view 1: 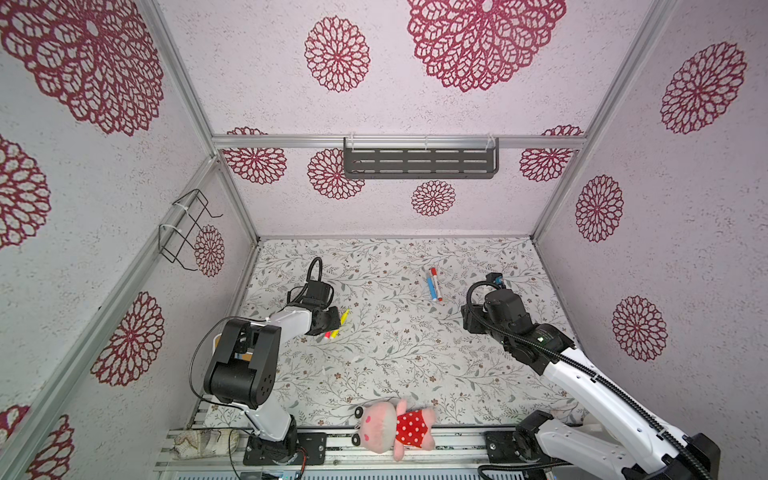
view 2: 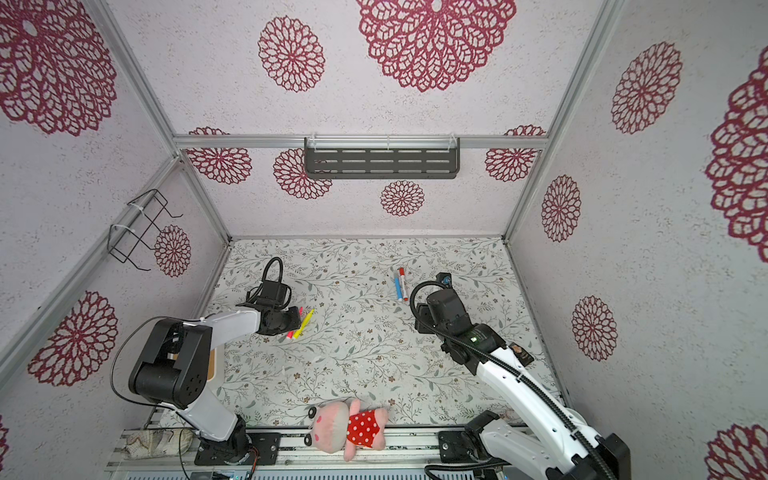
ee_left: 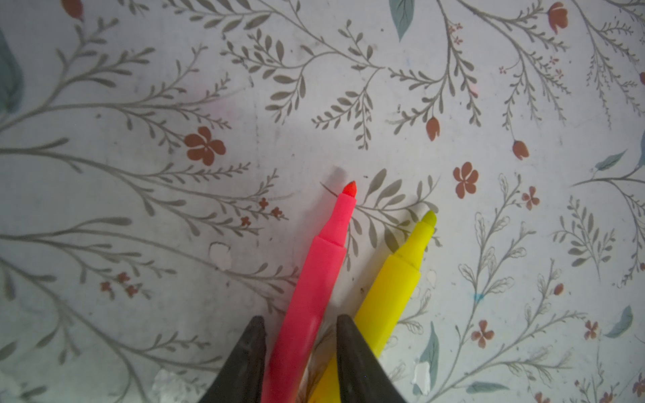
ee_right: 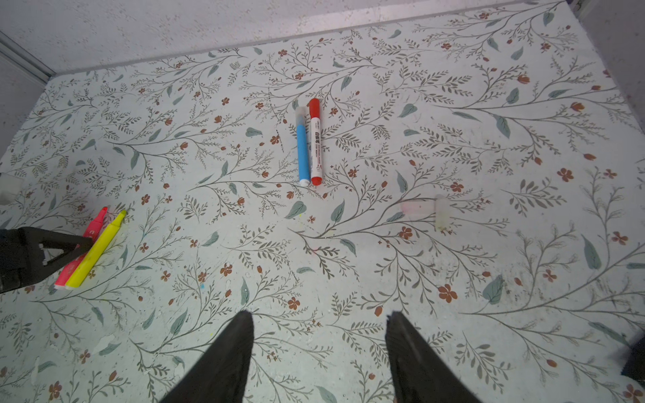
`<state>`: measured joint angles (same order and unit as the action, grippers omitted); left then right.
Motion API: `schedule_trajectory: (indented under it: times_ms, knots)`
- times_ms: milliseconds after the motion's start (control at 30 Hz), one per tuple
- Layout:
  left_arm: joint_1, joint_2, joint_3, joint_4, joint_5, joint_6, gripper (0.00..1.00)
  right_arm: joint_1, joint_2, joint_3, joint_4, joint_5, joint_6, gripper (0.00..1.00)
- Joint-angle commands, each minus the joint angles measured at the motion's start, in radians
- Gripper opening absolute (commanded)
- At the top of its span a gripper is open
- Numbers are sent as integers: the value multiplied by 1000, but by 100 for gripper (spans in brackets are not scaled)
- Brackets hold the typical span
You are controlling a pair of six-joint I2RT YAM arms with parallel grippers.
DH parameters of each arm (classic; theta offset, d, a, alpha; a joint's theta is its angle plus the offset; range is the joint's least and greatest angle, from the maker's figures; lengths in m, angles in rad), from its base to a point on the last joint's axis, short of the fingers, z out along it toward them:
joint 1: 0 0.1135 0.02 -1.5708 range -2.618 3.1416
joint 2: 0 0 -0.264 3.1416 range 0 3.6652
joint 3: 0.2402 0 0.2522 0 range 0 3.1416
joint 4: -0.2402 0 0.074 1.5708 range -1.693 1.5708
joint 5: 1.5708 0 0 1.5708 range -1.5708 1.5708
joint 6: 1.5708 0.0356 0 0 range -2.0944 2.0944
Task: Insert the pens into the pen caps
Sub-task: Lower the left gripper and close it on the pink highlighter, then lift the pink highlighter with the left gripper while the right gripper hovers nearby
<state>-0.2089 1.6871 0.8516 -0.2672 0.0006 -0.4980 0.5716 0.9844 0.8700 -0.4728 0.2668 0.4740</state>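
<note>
Under left hand (ee_left: pixel 301 319), pink pen (ee_left: pixel 324 265), yellow pen (ee_left: pixel 394 286)

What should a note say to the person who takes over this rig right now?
Grippers: the left gripper is open, its jaws either side of the pink pen, not clamped yet; the right gripper is open and empty.
Things: the pink pen and yellow pen lie side by side on the left, tips bare. The blue pen and red pen lie side by side farther back, both capped. In the right wrist view a pinkish cap and a pale cap lie together ahead of that gripper.
Done: blue and red capped.
Left: pink and yellow.
</note>
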Motion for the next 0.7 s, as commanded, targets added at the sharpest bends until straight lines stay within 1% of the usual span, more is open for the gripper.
schedule_trajectory:
  times_ms: [0, 267, 400, 667]
  knots:
    - [-10, 8, 14, -34, -14, -2, 36, -5, -29, -2, -3, 25, 18, 64]
    - [-18, -3, -15, -45, -20, -22, 35, -6, -62, -3, -11, 19, 21, 64]
    - [-18, 9, -19, -62, -32, -31, 30, -6, -78, -5, -16, 19, 23, 64]
    - [-18, 2, -28, -74, -24, -37, 24, -7, -106, -9, -26, 22, 23, 65]
